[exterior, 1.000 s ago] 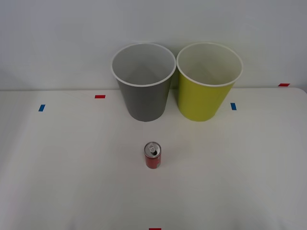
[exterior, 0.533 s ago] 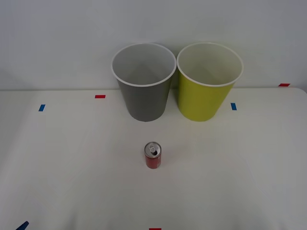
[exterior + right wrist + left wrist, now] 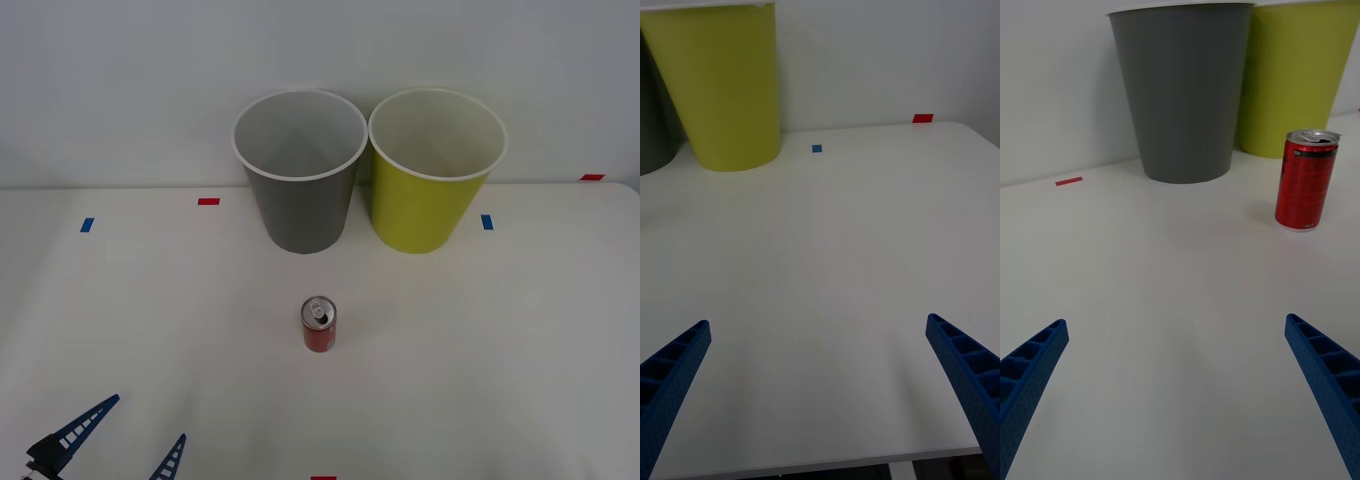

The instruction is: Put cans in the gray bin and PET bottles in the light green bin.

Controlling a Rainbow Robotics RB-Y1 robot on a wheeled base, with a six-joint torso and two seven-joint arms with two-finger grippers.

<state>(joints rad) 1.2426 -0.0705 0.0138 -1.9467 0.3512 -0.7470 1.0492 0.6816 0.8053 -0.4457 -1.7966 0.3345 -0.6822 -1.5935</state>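
Observation:
A small red can (image 3: pixel 319 325) with a silver top stands upright in the middle of the white table; it is also the red can (image 3: pixel 1306 180) in the left wrist view. Behind it stand the gray bin (image 3: pixel 300 172) and, to its right, the light green bin (image 3: pixel 436 170), both upright with pale insides showing nothing in them. My left gripper (image 3: pixel 125 443) is open at the table's near left corner, well short of the can, with nothing between its blue fingers (image 3: pixel 1030 375). My right gripper (image 3: pixel 820 390) is open too, over bare table well short of the light green bin (image 3: pixel 721 82). No PET bottles are in view.
Small red tape marks (image 3: pixel 208 201) and blue tape marks (image 3: pixel 486 221) dot the white table (image 3: pixel 500 340). A plain pale wall rises right behind the bins. The table's near edge runs close beneath the right gripper.
My left gripper has come into the front view from the near left corner, moving forward and rightward. The can and both bins have not moved.

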